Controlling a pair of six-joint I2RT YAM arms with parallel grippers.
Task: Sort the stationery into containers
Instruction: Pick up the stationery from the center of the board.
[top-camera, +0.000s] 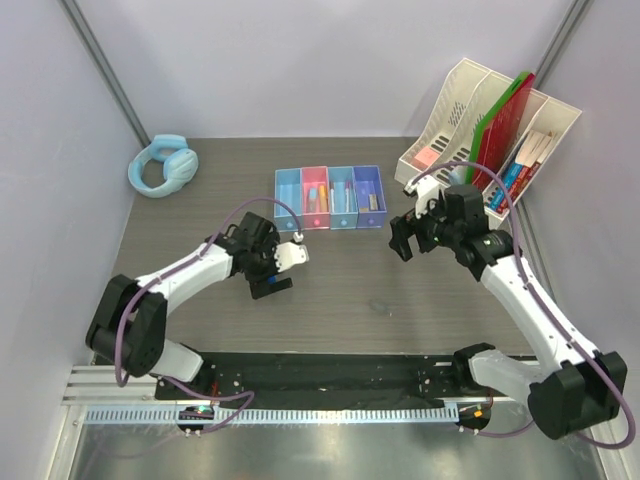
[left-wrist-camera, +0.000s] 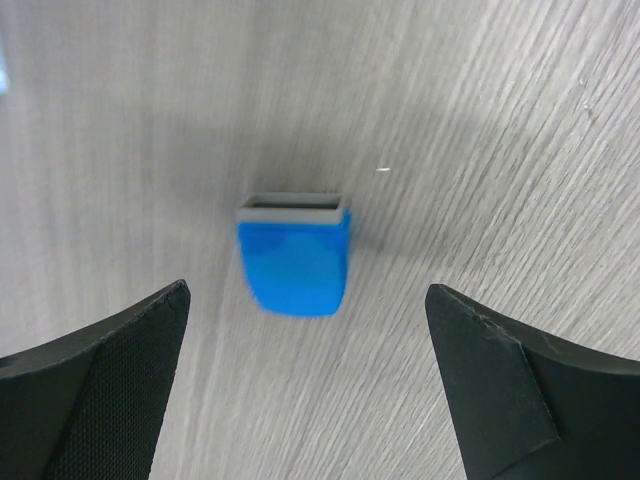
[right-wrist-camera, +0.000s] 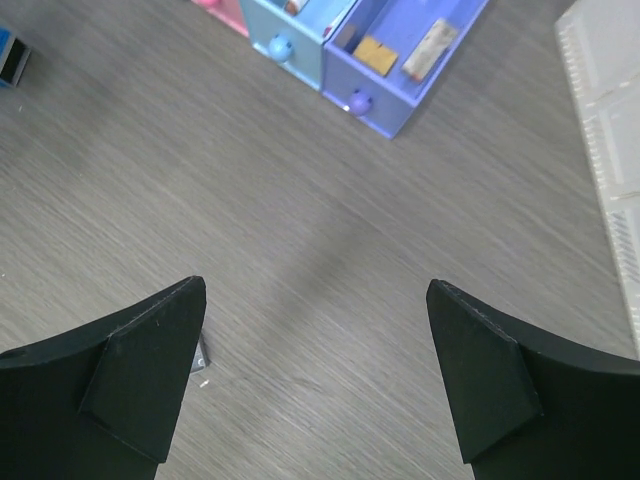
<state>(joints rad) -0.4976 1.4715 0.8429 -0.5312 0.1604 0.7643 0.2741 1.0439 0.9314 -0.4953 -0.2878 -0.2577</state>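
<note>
A blue block (left-wrist-camera: 295, 262) with a grey end lies on the wood table, alone. My left gripper (left-wrist-camera: 306, 335) hovers over it, open, its fingers wide to either side and apart from the block. In the top view the left gripper (top-camera: 282, 270) hides most of the block. The four joined containers (top-camera: 329, 197) stand at the back centre: blue, pink, blue and purple, with pens and small items inside. My right gripper (top-camera: 399, 238) is open and empty, right of the row. In the right wrist view (right-wrist-camera: 315, 300) it faces bare table, with the purple bin (right-wrist-camera: 440, 70) holding a gold clip (right-wrist-camera: 375, 52) ahead.
Light blue headphones (top-camera: 162, 165) lie at the back left. A cream slotted organiser (top-camera: 470, 100) with red and green folders (top-camera: 505, 120) stands at the back right. A tiny grey thing (right-wrist-camera: 201, 354) lies beside my right gripper's left finger.
</note>
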